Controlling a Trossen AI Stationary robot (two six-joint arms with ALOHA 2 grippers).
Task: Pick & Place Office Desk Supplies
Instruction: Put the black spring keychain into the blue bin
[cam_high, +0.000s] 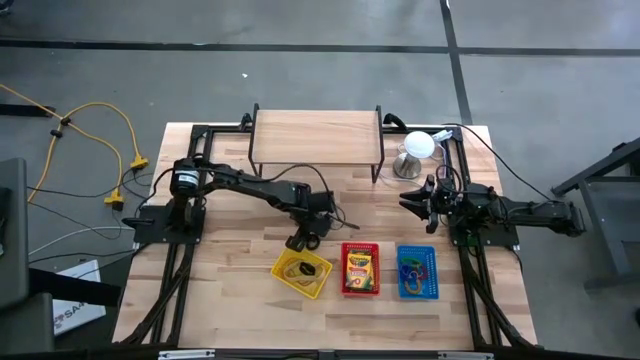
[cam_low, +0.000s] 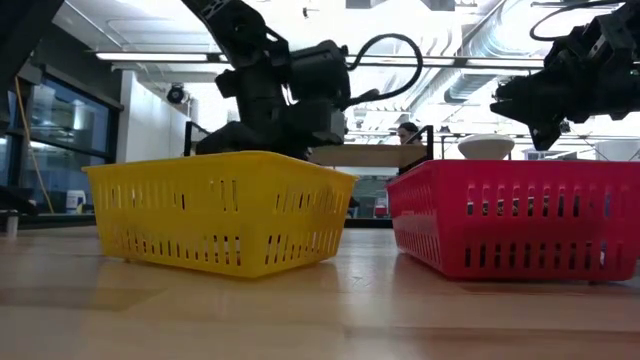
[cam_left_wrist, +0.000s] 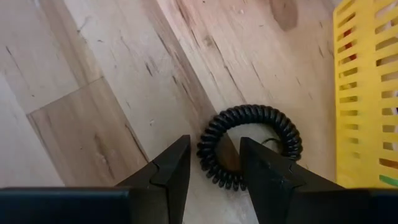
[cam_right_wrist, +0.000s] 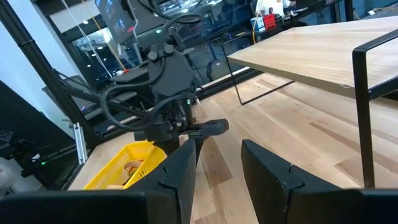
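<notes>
My left gripper is open and points down at the table just beyond the far side of the yellow basket. A black coiled ring lies flat on the wood there. One finger stands outside the ring's rim and the other over its hollow middle. The yellow basket holds thin tan loops. A crayon box lies in the red basket. Small coloured pieces lie in the blue basket. My right gripper is open and hovers near the table's right side.
A wooden shelf riser on thin black legs stands at the table's far edge, with a white dome on a metal base to its right. The three baskets sit in a row near the table's near edge. Bare wood lies between the riser and the baskets.
</notes>
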